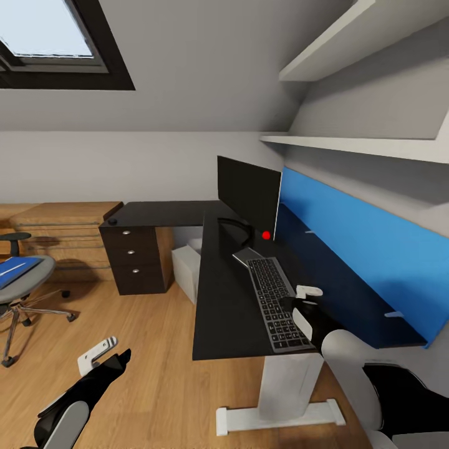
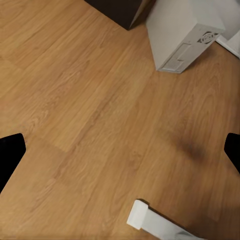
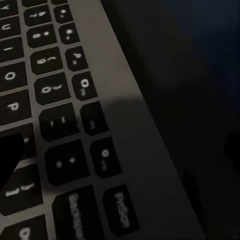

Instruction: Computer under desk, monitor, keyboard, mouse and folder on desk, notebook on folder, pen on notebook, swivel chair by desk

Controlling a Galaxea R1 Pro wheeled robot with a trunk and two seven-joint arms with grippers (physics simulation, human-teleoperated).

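One gripper (image 1: 304, 304) presses at the keyboard's (image 1: 272, 299) edge — jaws unclear — and could shove it crooked.

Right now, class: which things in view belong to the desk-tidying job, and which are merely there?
Job:
desk
monitor
keyboard
mouse
computer
folder
swivel chair

Merely there:
wooden chest
wall shelves
skylight
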